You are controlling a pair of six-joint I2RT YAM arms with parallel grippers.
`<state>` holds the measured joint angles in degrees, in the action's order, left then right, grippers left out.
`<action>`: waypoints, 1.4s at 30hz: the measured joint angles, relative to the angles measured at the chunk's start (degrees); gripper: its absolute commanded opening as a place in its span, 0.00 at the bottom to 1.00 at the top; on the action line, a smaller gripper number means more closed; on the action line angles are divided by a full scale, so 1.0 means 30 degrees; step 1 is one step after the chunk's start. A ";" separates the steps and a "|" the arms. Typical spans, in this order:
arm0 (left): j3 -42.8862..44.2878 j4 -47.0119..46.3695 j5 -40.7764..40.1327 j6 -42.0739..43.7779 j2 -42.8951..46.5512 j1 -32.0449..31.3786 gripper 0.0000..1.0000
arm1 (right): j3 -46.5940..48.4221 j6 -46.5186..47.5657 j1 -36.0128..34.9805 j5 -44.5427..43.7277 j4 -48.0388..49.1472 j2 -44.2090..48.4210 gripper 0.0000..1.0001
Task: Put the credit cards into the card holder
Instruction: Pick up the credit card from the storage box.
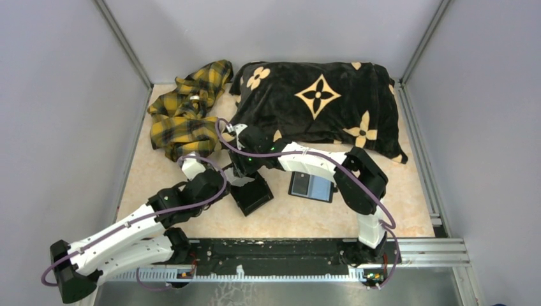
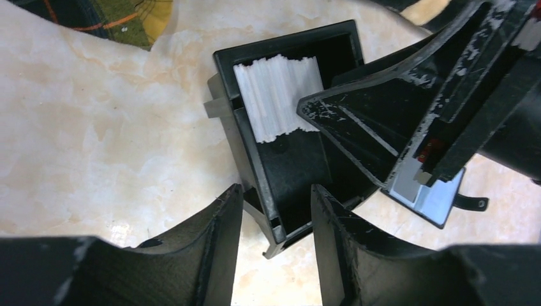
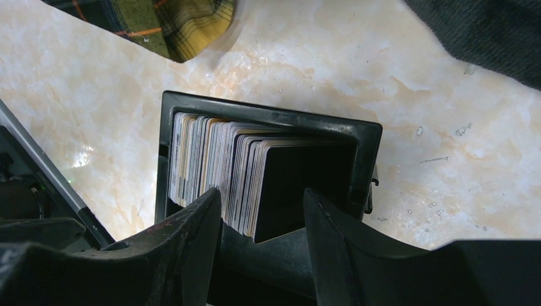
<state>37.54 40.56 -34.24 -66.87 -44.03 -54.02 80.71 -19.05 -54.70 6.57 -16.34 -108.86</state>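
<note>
I have the pale marbled worktop (image 1: 395,204) in view, with a black blanket with tan flower motifs (image 1: 287,121) bunched along the back and a yellow plaid cloth (image 1: 185,115) crumpled at the back left. Both arms reach in toward the middle, where a deep black tray (image 1: 255,197) sits.

My left tool (image 2: 275,191) is at the tray's left side. Its jaws are moderately apart and straddle one side wall. I cannot tell whether either finger presses on the wall.

My right tool (image 3: 261,197) points down into the same tray from the other side. Its jaws are about half open, with part of the stack showing between them. I cannot tell whether the pads touch any card.

The card holder (image 1: 311,187) lies open and flat just to the right of the tray, not touching it. Its bluish-grey panels face up, partly under my right forearm.

The credit cards (image 3: 210,159) stand on edge, packed together in the far end of the tray.
</note>
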 measured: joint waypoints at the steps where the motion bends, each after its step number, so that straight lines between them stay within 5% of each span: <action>1: -0.0189 -0.0007 -0.0015 -0.0073 0.0000 0.0000 0.49 | 0.0000 0.0000 0.0000 0.0051 0.0007 -0.0073 0.51; 14: -0.2157 -0.1559 0.0437 -0.0386 -0.1698 0.0000 0.47 | 0.0000 -0.0087 0.0080 0.0750 0.0015 -0.0255 0.46; 24: -0.2667 -0.3235 0.0605 -0.0583 -0.2863 0.0000 0.46 | 0.0000 -0.0211 0.0204 0.1056 0.0233 -0.0313 0.26; 42: -0.3162 -0.3920 0.0692 -0.0780 -0.2863 0.0000 0.45 | 0.0036 -0.0372 0.0219 0.1224 0.0299 -0.0313 0.25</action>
<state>28.05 28.80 -32.16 -69.21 -52.62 -54.02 80.82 -20.16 -54.04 10.24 -15.44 -109.80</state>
